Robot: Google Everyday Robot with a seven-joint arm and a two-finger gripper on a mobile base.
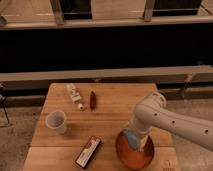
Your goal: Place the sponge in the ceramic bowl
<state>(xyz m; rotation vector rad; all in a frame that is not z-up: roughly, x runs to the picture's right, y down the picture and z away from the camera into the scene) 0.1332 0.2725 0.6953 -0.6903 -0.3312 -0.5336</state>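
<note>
The orange-red ceramic bowl (124,156) sits at the front right of the wooden table (107,122). My arm comes in from the right and bends down over it. The gripper (136,142) is low over the bowl's opening, open by the sponge (130,136), whose light blue face shows on the left and whose pale yellow side is toward the bowl's right. The sponge lies just inside the bowl's rim. Part of the bowl's far side is hidden by the arm.
A whitish cup (56,121) stands at the table's left. A black-and-red packet (88,151) lies near the front edge, left of the bowl. A small white bottle (74,95) and a brown oblong item (92,99) lie at the back.
</note>
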